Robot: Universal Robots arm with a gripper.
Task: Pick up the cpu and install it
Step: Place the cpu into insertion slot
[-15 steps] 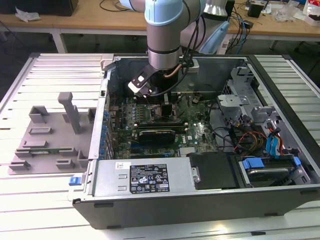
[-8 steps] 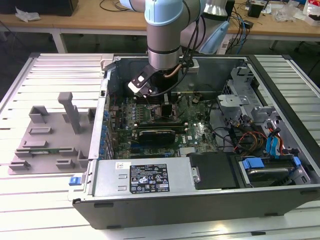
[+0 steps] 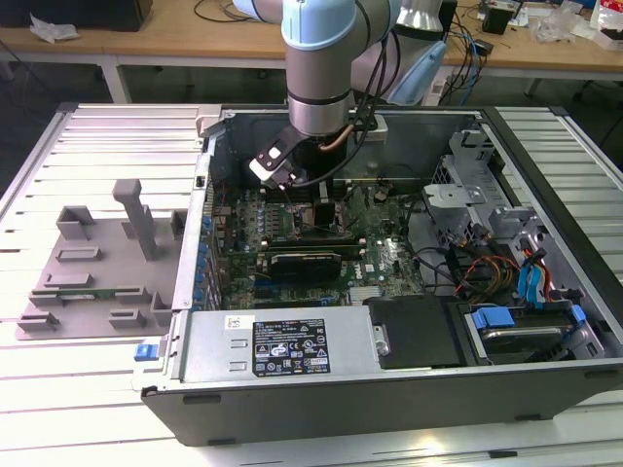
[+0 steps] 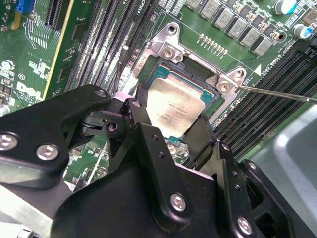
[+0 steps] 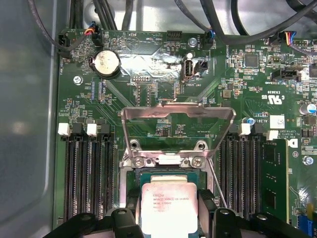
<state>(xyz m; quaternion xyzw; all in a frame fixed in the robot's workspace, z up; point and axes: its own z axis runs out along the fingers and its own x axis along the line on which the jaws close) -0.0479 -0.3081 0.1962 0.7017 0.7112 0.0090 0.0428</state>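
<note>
CPU (image 4: 173, 106) clamped in my gripper (image 4: 169, 121), right over the open socket (image 4: 195, 69), bracket (image 5: 148, 113) flipped up. Seating step imo; needs it flat & square b4 release.

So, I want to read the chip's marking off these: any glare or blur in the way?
Second wrist view: the cpu lid catches glare, its print faint. First wrist view: lid washed out lower down, print clearer; glare smears the motherboard beside the coin cell. Exterior view: the case interior sits in shadow.
</note>
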